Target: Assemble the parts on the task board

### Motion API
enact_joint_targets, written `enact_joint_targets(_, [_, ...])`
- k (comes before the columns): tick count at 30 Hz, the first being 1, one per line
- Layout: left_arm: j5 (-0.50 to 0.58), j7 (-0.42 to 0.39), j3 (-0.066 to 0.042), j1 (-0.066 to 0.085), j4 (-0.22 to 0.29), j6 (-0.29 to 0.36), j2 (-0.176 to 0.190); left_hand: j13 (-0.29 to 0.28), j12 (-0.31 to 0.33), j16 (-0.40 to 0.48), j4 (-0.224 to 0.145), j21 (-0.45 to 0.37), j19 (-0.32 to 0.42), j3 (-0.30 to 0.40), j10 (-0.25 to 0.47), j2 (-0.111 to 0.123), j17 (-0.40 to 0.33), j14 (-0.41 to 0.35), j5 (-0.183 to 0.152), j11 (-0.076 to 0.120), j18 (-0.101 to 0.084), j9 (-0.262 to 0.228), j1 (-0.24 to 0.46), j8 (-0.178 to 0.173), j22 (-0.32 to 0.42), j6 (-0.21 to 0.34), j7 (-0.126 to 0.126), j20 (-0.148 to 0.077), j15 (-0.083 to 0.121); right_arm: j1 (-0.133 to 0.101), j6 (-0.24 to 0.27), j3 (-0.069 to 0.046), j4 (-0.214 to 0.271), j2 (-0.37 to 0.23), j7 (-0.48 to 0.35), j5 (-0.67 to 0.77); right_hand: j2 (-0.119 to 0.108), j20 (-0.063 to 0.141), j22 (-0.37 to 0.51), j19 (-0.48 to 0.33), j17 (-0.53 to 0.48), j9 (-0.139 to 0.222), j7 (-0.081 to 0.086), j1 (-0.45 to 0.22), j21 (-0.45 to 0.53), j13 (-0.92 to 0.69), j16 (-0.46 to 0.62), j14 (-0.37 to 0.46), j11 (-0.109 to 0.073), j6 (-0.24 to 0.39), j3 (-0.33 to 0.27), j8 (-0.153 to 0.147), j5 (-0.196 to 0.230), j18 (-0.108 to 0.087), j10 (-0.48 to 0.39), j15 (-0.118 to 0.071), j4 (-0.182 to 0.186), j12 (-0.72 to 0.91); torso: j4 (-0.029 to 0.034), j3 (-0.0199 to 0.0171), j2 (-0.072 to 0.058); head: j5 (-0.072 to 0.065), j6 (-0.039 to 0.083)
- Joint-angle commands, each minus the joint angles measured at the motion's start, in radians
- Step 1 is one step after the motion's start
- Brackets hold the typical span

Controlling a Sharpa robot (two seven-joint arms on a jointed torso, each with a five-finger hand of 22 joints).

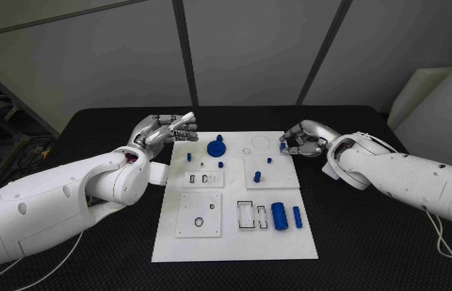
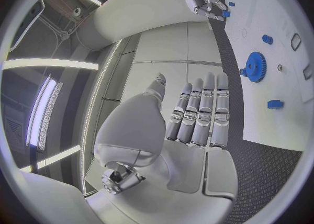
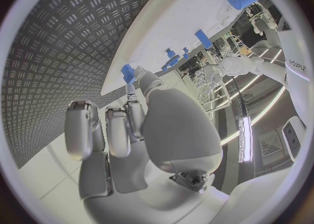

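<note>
Your right hand (image 1: 306,138) is pinching a small blue part (image 1: 283,146) between thumb and a finger at the far right edge of the task board (image 1: 236,239); in the right wrist view the piece (image 3: 128,72) seems to be touching the board's rim, though the fisheye is making that hard to judge. Your left hand (image 1: 168,131) is hovering off the board's far left corner, fingers straight and together, holding nothing. You are seeing a blue gear (image 1: 217,148) sitting near it on the white plate, and a blue cylinder (image 1: 278,216) lying nearer you. Everything is resting on a black textured table (image 1: 377,239), with grey panelled walls (image 1: 254,36) standing behind.
</note>
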State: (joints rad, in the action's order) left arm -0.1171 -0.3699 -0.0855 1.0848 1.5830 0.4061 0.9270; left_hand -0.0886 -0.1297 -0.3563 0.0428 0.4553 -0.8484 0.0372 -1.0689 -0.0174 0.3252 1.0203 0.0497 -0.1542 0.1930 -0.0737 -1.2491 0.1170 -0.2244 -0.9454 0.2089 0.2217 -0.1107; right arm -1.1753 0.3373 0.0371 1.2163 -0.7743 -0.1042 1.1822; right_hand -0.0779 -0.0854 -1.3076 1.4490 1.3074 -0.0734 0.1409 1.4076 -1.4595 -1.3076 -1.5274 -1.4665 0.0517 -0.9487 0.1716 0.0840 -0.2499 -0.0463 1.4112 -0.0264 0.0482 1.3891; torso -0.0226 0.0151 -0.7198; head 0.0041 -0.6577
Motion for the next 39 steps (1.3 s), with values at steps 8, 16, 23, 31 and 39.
enact_joint_targets(8, [-0.007, -0.008, -0.001, 0.001, 0.001, -0.011, 0.000, 0.000, 0.005, 0.006, -0.006, -0.003, 0.008, 0.002, -0.006, -0.005, -0.001, -0.009, 0.000, 0.000, -0.013, 0.001, 0.000, -0.004, 0.001, -0.007, -0.003, 0.000, 0.000, 0.002, -0.023, 0.000, -0.018, 0.014, 0.017, 0.024, 0.009, -0.003, -0.038, 0.003, 0.190, -0.002, 0.002, -0.002, -0.002, -0.079, -0.006, -0.087, 0.006, -0.016, 0.006, 0.005, -0.001, -0.001, 0.006, 0.007, 0.002, 0.005, 0.0011, -0.0003, 0.001, 0.001, -0.005])
enact_joint_targets(16, [-0.007, -0.008, -0.001, 0.001, 0.001, -0.011, 0.000, 0.000, 0.006, 0.007, -0.007, -0.004, 0.008, 0.003, -0.006, -0.007, -0.001, -0.008, 0.000, 0.000, -0.013, 0.001, -0.002, -0.005, 0.001, -0.006, -0.003, 0.000, 0.000, 0.004, -0.028, 0.000, -0.026, 0.021, 0.024, 0.027, 0.009, -0.003, -0.038, 0.004, 0.192, -0.001, 0.002, -0.004, -0.002, -0.079, -0.007, -0.088, 0.006, -0.017, 0.005, 0.004, 0.002, -0.001, 0.007, 0.008, 0.003, 0.006, 0.0000, -0.0005, 0.001, 0.002, -0.007])
enact_joint_targets(23, [-0.007, -0.007, -0.001, 0.001, 0.002, -0.011, 0.000, 0.000, 0.006, 0.007, -0.007, -0.004, 0.008, 0.003, -0.006, -0.007, -0.001, -0.008, 0.000, 0.000, -0.013, 0.001, -0.002, -0.005, 0.001, -0.006, -0.003, 0.000, 0.000, 0.005, -0.028, 0.000, -0.030, 0.023, 0.028, 0.028, 0.012, -0.004, -0.041, 0.005, 0.193, -0.001, 0.003, -0.007, -0.003, -0.081, -0.008, -0.088, 0.007, -0.022, 0.006, 0.005, 0.007, -0.001, 0.008, 0.009, 0.006, 0.007, -0.0004, -0.0009, 0.001, 0.002, -0.009])
enact_joint_targets(31, [-0.007, -0.007, -0.001, 0.001, 0.002, -0.012, 0.000, 0.000, 0.006, 0.007, -0.007, -0.004, 0.008, 0.003, -0.006, -0.007, -0.001, -0.008, 0.000, 0.000, -0.013, 0.001, -0.002, -0.005, 0.001, -0.006, -0.003, 0.000, 0.000, 0.006, -0.007, 0.000, -0.035, 0.025, 0.031, 0.028, 0.034, -0.005, -0.046, 0.008, 0.198, -0.006, -0.001, -0.017, -0.006, -0.087, -0.010, -0.089, 0.005, -0.072, 0.014, 0.025, 0.007, 0.000, 0.014, 0.009, 0.017, 0.013, 0.0006, -0.0009, 0.001, 0.001, -0.011])
enact_joint_targets(39, [-0.007, -0.005, -0.001, 0.001, -0.001, -0.014, 0.001, 0.000, 0.006, 0.007, -0.007, -0.004, 0.008, 0.003, -0.006, -0.007, -0.001, -0.008, 0.000, 0.000, -0.013, 0.001, -0.002, -0.005, 0.001, -0.006, -0.003, 0.000, 0.000, 0.006, 0.031, 0.000, -0.034, 0.026, 0.030, 0.028, 0.054, 0.002, -0.055, 0.013, 0.204, -0.013, -0.017, -0.011, -0.010, -0.100, -0.013, -0.091, -0.008, -0.117, 0.027, 0.051, -0.001, 0.002, 0.026, -0.001, 0.017, 0.025, -0.0005, -0.0011, 0.001, 0.001, -0.012])
